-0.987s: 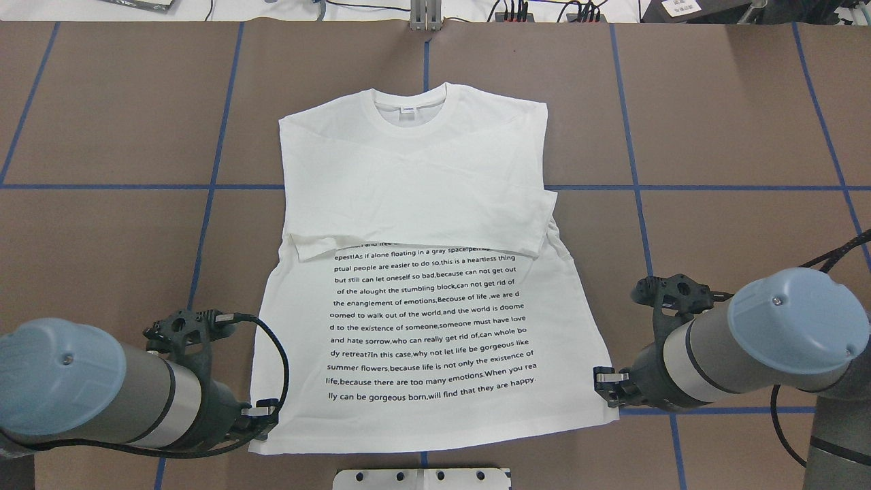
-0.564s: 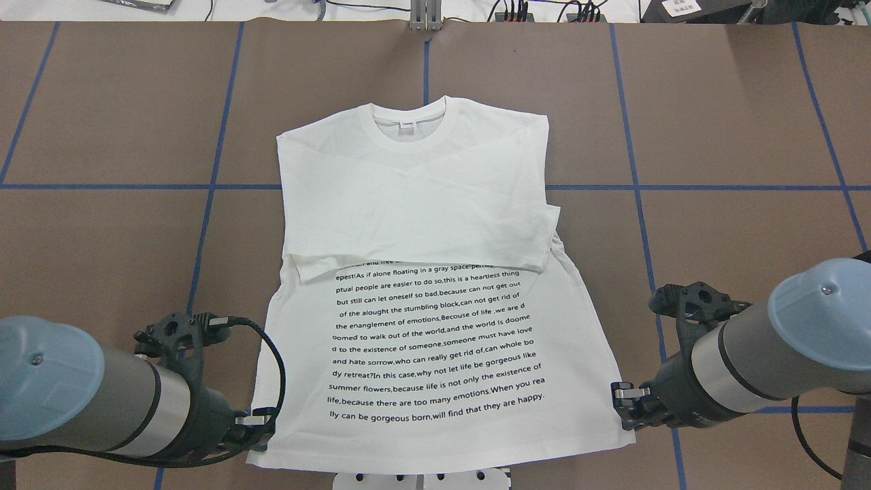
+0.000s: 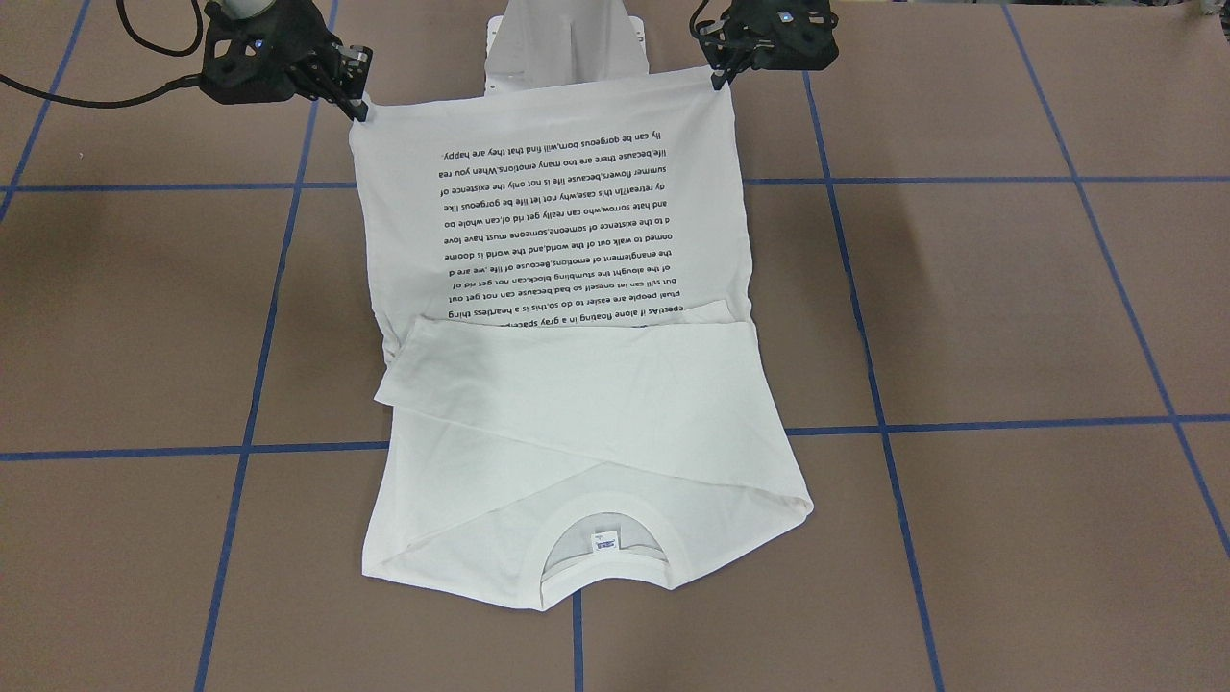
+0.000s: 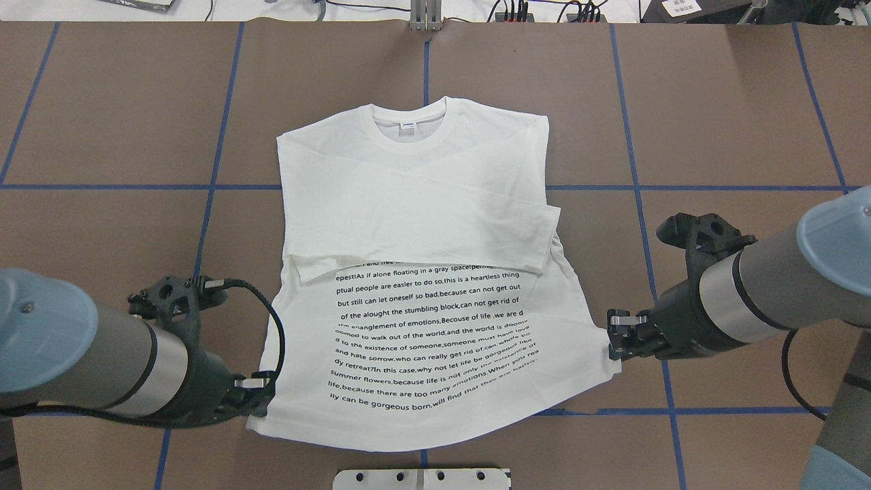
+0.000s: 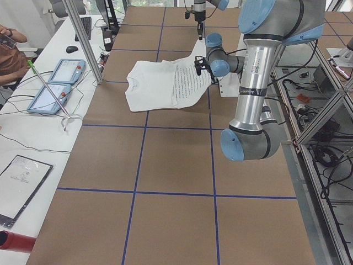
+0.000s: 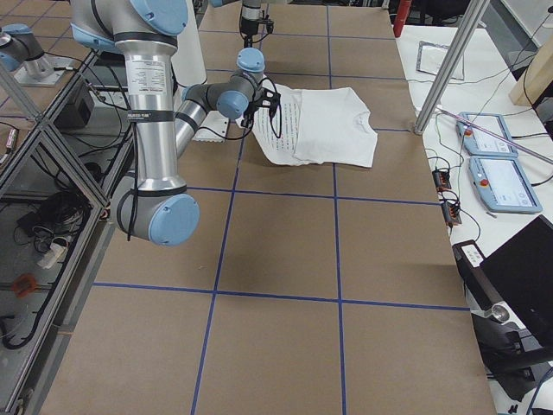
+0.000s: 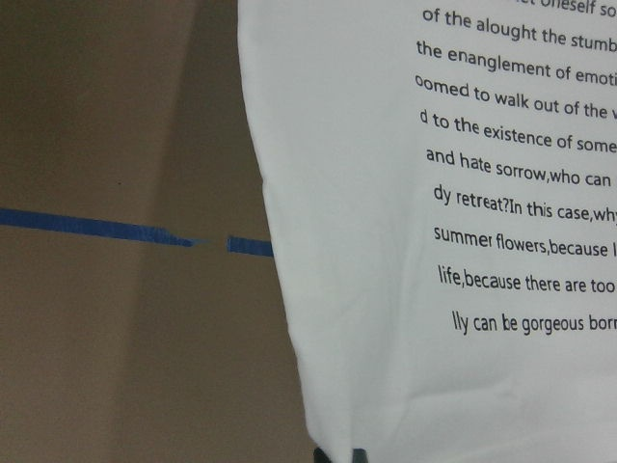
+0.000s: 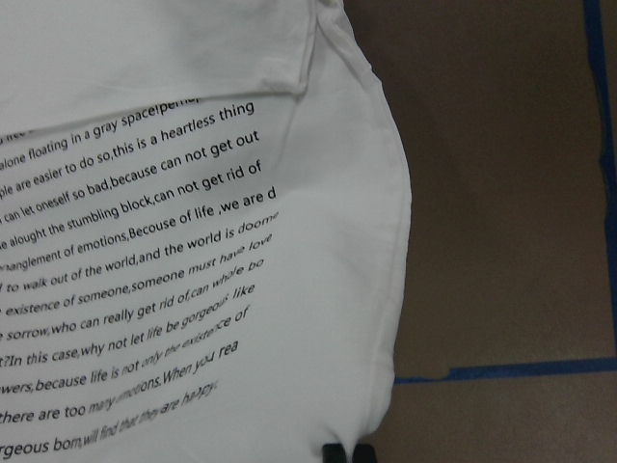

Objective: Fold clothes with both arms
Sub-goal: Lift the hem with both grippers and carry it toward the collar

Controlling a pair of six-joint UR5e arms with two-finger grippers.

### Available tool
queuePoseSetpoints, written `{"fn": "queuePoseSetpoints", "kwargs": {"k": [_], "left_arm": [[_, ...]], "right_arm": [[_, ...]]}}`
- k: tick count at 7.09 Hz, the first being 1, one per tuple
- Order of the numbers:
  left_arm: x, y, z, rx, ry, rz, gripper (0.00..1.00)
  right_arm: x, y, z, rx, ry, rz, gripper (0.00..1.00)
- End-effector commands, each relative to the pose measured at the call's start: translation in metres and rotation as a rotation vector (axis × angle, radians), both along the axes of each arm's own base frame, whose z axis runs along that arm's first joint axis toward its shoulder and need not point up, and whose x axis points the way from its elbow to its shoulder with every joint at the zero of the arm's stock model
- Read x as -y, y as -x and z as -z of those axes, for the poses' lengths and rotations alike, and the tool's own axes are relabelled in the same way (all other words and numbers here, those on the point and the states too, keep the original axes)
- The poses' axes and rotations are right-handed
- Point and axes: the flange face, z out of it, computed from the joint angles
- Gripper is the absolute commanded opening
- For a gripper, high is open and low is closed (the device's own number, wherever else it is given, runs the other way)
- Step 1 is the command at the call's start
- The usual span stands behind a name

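Observation:
The white T-shirt [image 4: 415,197] lies on the brown table, collar far from me, both sleeves folded across the chest, its black text block facing up. My left gripper [image 4: 264,400] is shut on the near left hem corner. My right gripper [image 4: 614,346] is shut on the near right hem corner. Both corners are raised off the table, so the hem sags between them and the lower text lines curve. In the front-facing view the T-shirt [image 3: 577,404] hangs from the left gripper [image 3: 719,79] and the right gripper [image 3: 362,108]. The wrist views show cloth [image 7: 405,289] [image 8: 193,241] right at the fingertips.
The white pedestal plate [image 4: 422,478] sits just behind the lifted hem. Blue tape lines [image 4: 714,187] grid the brown table. A metal post [image 4: 425,13] stands at the far edge. Tablets [image 5: 60,72] and cables lie on the operators' side table.
Both grippers first dragged the T-shirt toward me. They have now lifted the hem corners and carried them forward, the right one farther. The hem bows and the lower text bends.

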Motion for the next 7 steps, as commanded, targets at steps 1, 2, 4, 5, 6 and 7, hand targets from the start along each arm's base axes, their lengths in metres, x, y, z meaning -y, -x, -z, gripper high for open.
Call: {"fn": "queuePoseSetpoints", "kwargs": {"k": [1,2,4,5,6,7], "left_arm": [[0.082,0.021,0.009,0.07,-0.085,0.033,0.0],[0.121,0.029,0.004,0.093,-0.073,0.091,0.0],[0.176,0.054,-0.013,0.125,-0.076,0.138,0.0],[0.193,0.043,-0.008,0.125,-0.07,0.143,0.0],[0.213,0.031,-0.006,0.115,-0.075,0.153,0.0],[0.231,0.016,-0.016,0.098,-0.089,0.159,0.0]], "right_arm": [[0.055,-0.011,-0.013,-0.022,0.004,-0.08,0.0],[0.088,-0.008,-0.011,-0.026,-0.042,-0.091,0.0],[0.154,-0.004,-0.017,-0.03,-0.023,-0.101,0.0],[0.188,0.003,-0.01,-0.039,-0.06,-0.105,0.0],[0.227,0.016,0.0,-0.05,-0.056,-0.123,0.0],[0.255,0.028,0.001,-0.069,-0.07,-0.113,0.0]]}}
